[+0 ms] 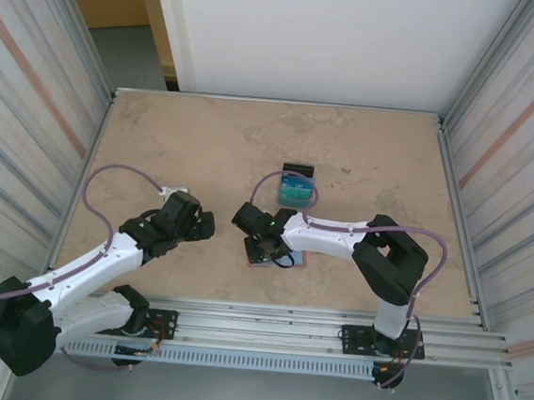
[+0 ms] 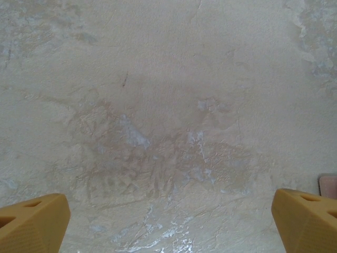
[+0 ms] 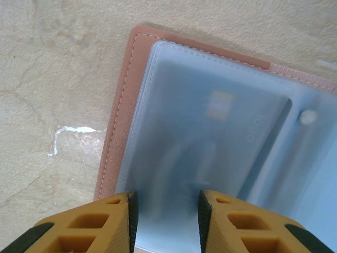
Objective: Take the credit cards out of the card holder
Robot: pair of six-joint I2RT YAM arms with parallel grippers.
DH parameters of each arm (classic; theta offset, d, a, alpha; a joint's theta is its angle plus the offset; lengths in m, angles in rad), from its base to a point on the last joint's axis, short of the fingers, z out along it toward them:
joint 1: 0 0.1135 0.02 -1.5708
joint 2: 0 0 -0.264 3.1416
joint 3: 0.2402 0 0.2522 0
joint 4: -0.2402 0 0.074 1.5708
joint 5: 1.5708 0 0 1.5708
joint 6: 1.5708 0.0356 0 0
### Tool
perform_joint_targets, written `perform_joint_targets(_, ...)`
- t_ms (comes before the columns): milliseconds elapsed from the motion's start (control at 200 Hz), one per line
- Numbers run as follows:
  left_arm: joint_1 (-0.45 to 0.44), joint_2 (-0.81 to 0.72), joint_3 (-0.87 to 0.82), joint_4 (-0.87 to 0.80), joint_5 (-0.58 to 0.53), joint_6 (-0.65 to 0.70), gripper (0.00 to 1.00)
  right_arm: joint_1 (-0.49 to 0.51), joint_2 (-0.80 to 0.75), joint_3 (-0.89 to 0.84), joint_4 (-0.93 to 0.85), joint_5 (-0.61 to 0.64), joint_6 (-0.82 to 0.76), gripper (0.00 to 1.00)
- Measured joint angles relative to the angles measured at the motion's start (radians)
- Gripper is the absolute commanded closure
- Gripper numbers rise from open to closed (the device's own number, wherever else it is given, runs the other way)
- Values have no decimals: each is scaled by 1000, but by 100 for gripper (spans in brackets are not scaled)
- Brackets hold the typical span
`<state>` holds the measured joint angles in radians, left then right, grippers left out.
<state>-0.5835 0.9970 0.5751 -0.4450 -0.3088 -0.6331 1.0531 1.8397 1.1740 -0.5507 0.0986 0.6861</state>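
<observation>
**Right gripper down on the open card holder, left gripper idle and wide**

The card holder (image 3: 117, 126) lies open and flat on the table (image 1: 159, 142), around mid-width and towards the near edge. From the overhead camera it sits under the head of the right arm, which reaches in from the right.

From the right wrist camera, the holder's pinkish-brown stitched leather border frames a light-blue translucent inside panel. A credit card (image 3: 221, 126) is tucked behind that panel, and its chip shows through as a pale yellow patch. A small white snap dot sits to the right of the card.

The right gripper (image 3: 166, 203) is at the near edge of this panel. Its tan fingers (image 3: 89, 226) stand a narrow gap apart, with the blue panel showing between them. I cannot tell whether they pinch the panel or card edge or merely rest on it.

The left gripper (image 2: 168, 211) hovers to the left of the holder over bare, mottled table. Its jaws are spread fully and hold nothing.

Farther back, just beyond the right gripper, a small black-backed stand (image 1: 298, 171) is upright on the table. It holds what look like teal cards (image 1: 294, 191), though they are too small in the overhead view to count.
</observation>
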Motion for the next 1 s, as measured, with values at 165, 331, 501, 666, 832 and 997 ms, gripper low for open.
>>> perform_joint_targets(165,0,0,0,0,2,0,1,0,0,0,0,-2,5,54)
perform_joint_targets(331,0,0,0,0,3,0,1,14,-1,8,-18,9,5,47)
perform_joint_targets(501,0,0,0,0,3,0,1,36,-1,12,-38,13,5,46)
perform_joint_targets(666,0,0,0,-1,3,0,1,39,-1,12,-42,17,5,49)
perform_joint_targets(832,0,-1,0,-1,3,0,1,39,0,8,-35,16,11,56)
perform_joint_targets(997,0,-8,0,-6,3,0,1,38,-2,-1,-22,16,12,62)
